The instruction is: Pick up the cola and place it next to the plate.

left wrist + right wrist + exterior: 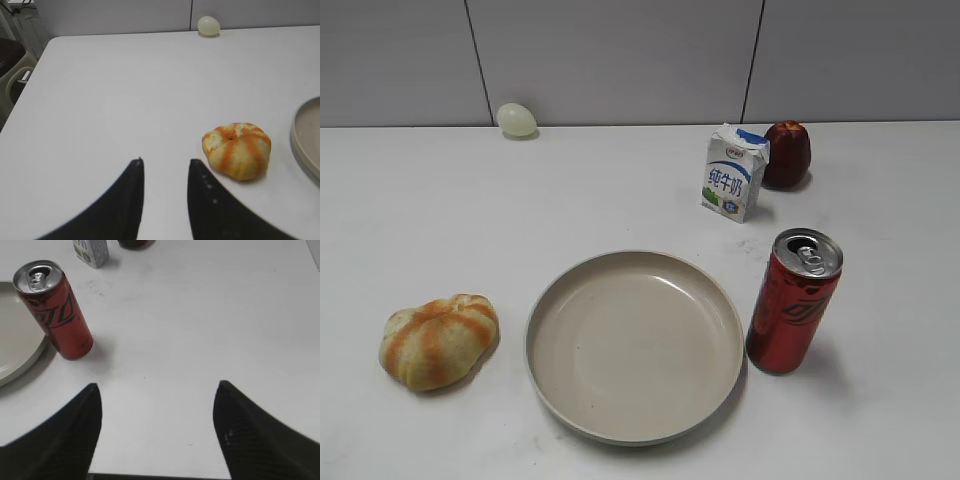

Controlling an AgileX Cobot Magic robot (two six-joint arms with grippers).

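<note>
The cola [794, 303], a tall red can with a silver top, stands upright on the white table just right of the plate [635, 345], close to its rim. In the right wrist view the cola [56, 312] stands at the upper left beside the plate's edge [20, 357]. My right gripper [157, 390] is open and empty, to the right of the can and nearer the table's front edge. My left gripper [165, 162] is open and empty over bare table left of a bread roll. Neither gripper shows in the exterior view.
An orange-striped bread roll [438, 340] lies left of the plate. A white-and-blue milk carton [733, 172] and a dark red fruit [786, 154] stand behind the can. A pale egg [517, 119] lies at the back wall. The table's left edge [30, 95] shows in the left wrist view.
</note>
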